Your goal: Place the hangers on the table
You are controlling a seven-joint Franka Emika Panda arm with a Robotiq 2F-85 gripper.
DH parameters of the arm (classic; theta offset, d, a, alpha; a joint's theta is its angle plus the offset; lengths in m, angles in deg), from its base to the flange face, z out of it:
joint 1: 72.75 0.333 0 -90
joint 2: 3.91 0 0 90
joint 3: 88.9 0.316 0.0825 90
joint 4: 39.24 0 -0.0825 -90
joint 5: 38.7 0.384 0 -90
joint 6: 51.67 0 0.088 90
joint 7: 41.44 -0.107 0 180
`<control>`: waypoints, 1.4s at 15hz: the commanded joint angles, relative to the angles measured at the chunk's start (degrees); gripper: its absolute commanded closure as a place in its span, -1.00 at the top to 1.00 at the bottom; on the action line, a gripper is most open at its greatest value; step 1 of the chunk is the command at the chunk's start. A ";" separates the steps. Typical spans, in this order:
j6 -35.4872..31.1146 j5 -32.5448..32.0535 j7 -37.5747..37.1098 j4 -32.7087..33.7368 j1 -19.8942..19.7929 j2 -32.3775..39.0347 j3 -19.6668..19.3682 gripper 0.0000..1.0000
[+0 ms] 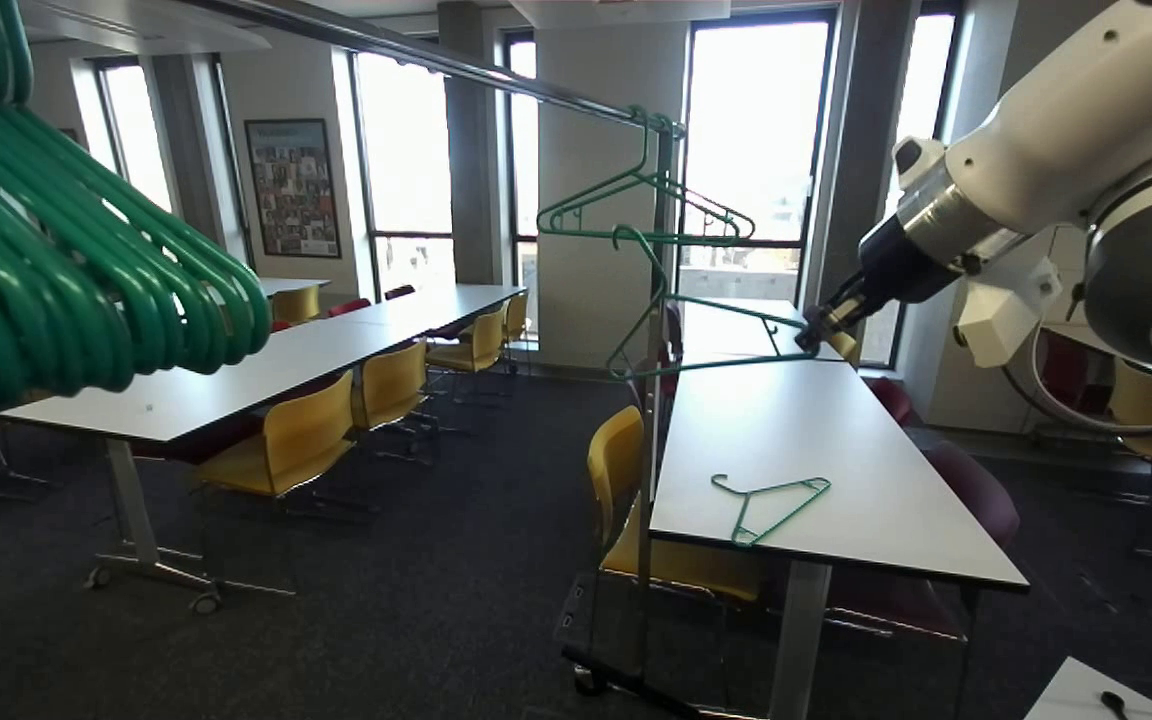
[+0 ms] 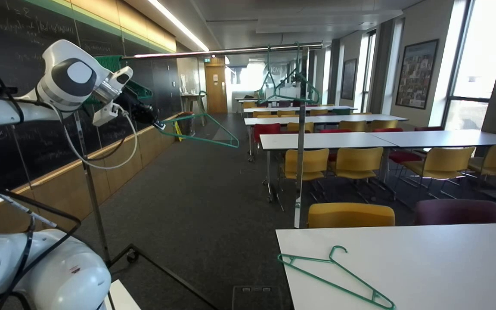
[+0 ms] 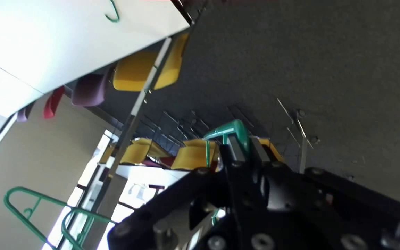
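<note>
My gripper (image 1: pixel 808 330) is shut on one end of a green hanger (image 1: pixel 726 364) and holds it in the air near the rail post. It also shows in an exterior view, where the gripper (image 2: pixel 159 125) holds the hanger (image 2: pixel 200 139) by its left corner. In the wrist view the fingers (image 3: pixel 247 149) close around the hanger's end (image 3: pixel 240 133). Another green hanger (image 1: pixel 786 516) lies flat on the white table (image 1: pixel 896 500), near the edge; in the wrist view only its hook (image 3: pixel 116 15) shows.
A metal rail (image 1: pixel 496 76) on a post (image 2: pixel 302 159) carries a few green hangers (image 1: pixel 646 238) at its end and a dense bunch (image 1: pixel 86 270) at the other end. A yellow chair (image 1: pixel 616 440) stands beside the table. A longer table (image 1: pixel 316 350) with yellow chairs stands further off.
</note>
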 commanded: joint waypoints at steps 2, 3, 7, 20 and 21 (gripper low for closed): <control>7.04 -4.61 4.55 -4.38 -2.29 0.88 -1.22 -0.96; 8.03 -6.14 5.04 -4.74 -2.92 1.87 -1.23 -0.96; 8.52 -14.71 5.86 -5.59 -6.46 7.82 -0.96 -0.96; 9.15 -40.31 3.18 -7.72 -7.69 20.30 -11.94 -0.96; 9.04 -40.39 3.26 -7.74 -7.53 20.75 -12.75 -0.82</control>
